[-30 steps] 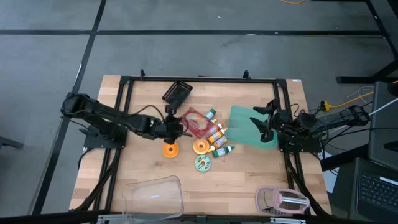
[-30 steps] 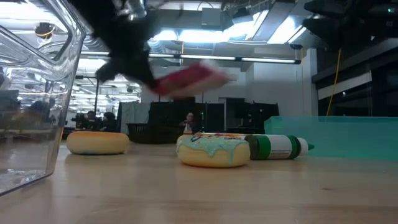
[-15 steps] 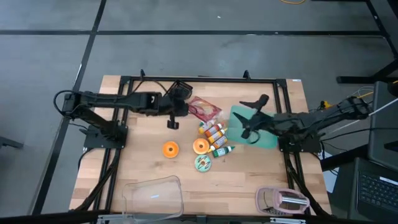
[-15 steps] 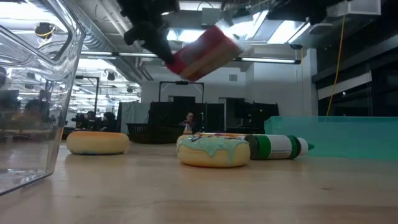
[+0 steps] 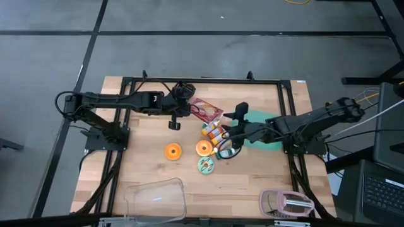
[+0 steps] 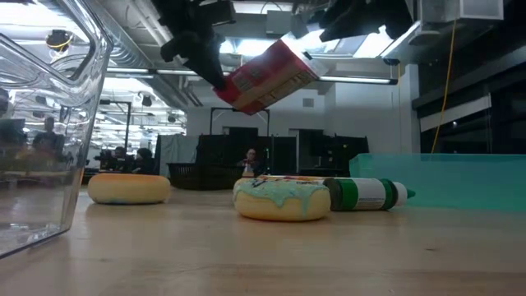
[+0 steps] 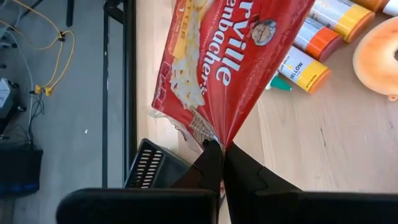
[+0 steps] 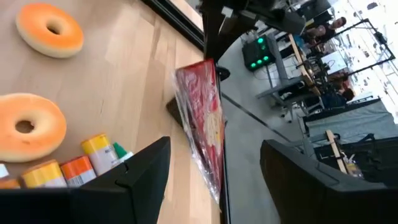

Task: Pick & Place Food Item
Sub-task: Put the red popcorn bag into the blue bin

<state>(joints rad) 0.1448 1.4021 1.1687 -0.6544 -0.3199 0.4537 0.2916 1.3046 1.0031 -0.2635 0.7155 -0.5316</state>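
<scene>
- Left gripper [image 5: 184,108] has lifted the red popcorn bag [image 5: 207,111] off the pile and carried it toward the table's far edge; fingers [image 7: 214,163] pinched flat on the bag's corner seam, bag hanging clear of the wood in the low view [image 6: 267,76].
- Right gripper [image 5: 232,135] has swung in from the teal tray [image 5: 270,128] to over the bottle cluster [image 5: 219,135] near table centre, fingers spread wide, nothing between them (right wrist view looks straight at the dangling bag [image 8: 205,134]).
- Read: pick is done, place is not. Right arm closing on the bag looks like a handover or a second pick; can't tell which from here.
- Risk: a corner pinch on a floppy bag may slip or swing during transfer.
- Table: light wood with a black frame [image 5: 129,85] round it. Two orange donuts [image 5: 173,151] and a green-iced donut [image 5: 206,165] between centre and the near edge, black basket [image 5: 178,92] by the far edge, clear tub [image 5: 156,198] at the near edge, pink-lidded container [image 5: 287,203] at the near right corner.
- Room: grey floor, cables and a laptop off the right edge; the low view shows ceiling lights and people far back.
</scene>
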